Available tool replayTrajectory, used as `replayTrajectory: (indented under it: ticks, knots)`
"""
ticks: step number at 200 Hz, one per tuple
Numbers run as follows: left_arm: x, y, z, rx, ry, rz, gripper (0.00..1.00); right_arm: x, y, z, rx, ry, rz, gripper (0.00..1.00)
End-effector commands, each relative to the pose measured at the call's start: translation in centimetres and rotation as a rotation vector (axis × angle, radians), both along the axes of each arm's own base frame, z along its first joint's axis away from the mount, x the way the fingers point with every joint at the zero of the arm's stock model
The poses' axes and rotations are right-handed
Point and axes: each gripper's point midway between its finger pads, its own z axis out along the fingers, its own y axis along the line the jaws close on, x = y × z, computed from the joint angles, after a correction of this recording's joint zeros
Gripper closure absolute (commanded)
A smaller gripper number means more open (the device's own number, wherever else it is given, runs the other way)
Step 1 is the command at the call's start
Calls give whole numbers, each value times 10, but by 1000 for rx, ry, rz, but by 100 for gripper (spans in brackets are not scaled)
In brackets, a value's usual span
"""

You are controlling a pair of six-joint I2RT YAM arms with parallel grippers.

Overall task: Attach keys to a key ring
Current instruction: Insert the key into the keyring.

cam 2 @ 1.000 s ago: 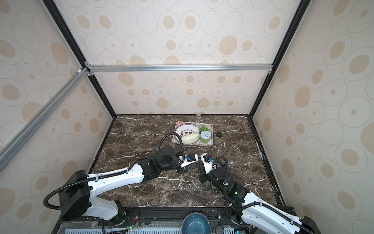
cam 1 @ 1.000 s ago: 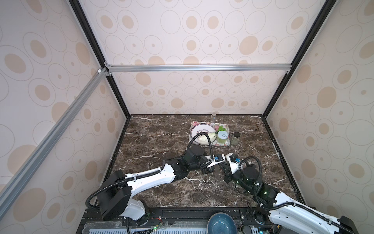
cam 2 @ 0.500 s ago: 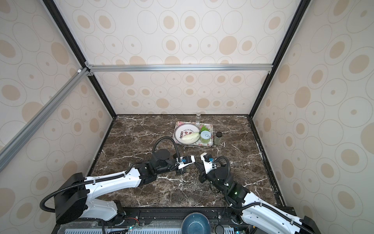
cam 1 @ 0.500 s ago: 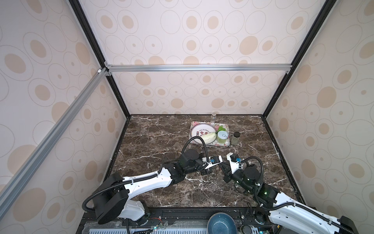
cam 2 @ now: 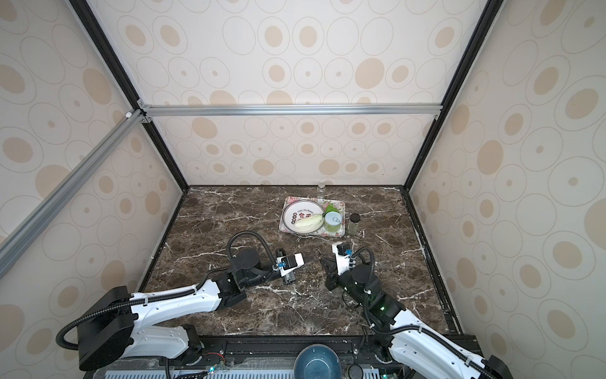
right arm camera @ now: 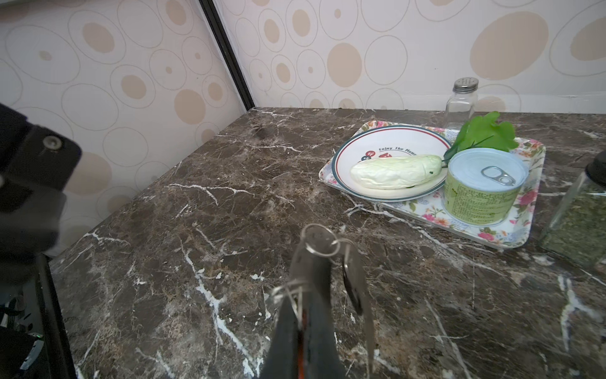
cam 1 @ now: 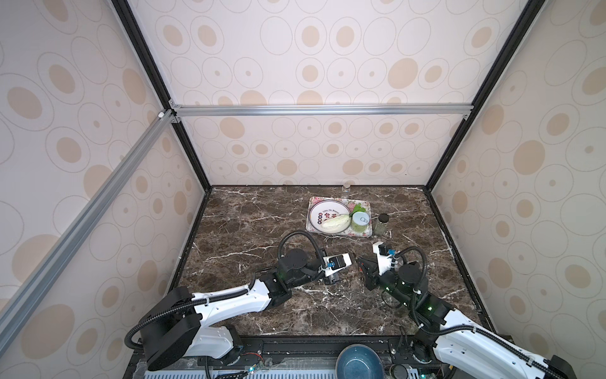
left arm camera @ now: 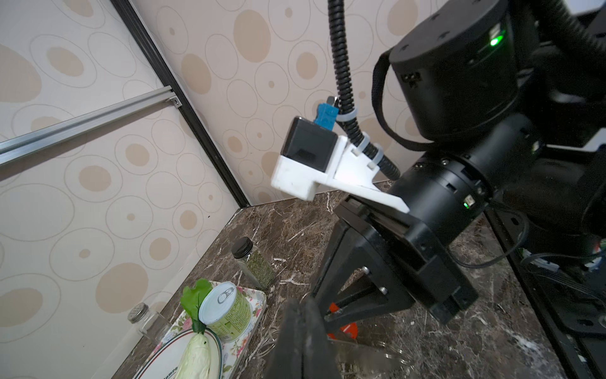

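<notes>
My right gripper [cam 1: 363, 262] [right arm camera: 311, 262] is shut on the red tag [left arm camera: 347, 328], which shows as a red strip between its fingers [right arm camera: 285, 328] in the right wrist view. Thin wire loops [right arm camera: 319, 241] sit at the fingertips. A black fob [right arm camera: 352, 288] with a grey blade hangs beside them. My left gripper [cam 2: 310, 259] [left arm camera: 301, 315] faces the right one across a small gap, shut, with nothing seen between its fingers. A flat grey curved piece, likely a key, shows blurred under the right gripper; what it touches is unclear.
A floral tray [cam 1: 367, 233] at the back holds a plate [cam 1: 316, 216], a pale cabbage [cam 1: 334, 223], a green can [cam 1: 360, 223] and a leaf. A herb jar [cam 1: 382, 224] stands right of it, a glass shaker [cam 1: 346, 187] by the back wall, a blue bowl [cam 1: 355, 362] past the front edge.
My left gripper has drawn back a little to the left, away from the right gripper. The right arm has stayed put with the red tag.
</notes>
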Motion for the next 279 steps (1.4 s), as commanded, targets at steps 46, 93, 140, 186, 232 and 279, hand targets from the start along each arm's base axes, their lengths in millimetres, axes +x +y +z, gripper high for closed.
replayTrajectory:
  ticks: [46,93,140,186,232,279]
  knots:
    - [-2,-2,14,-39,-18,0,100,-4,6,18,35,-45,49,100]
    - [9,1,10,-1,-8,60,79,-5,0,20,34,-62,21,100]
    - [15,2,0,126,22,93,64,-5,-5,22,28,-71,4,100]
    - [15,-13,-15,210,75,43,65,-4,-1,20,18,-65,18,100]
    - [24,-16,-25,254,96,78,67,-5,0,20,17,-66,28,100]
    - [24,-20,-33,284,115,62,65,-5,1,20,16,-65,30,100]
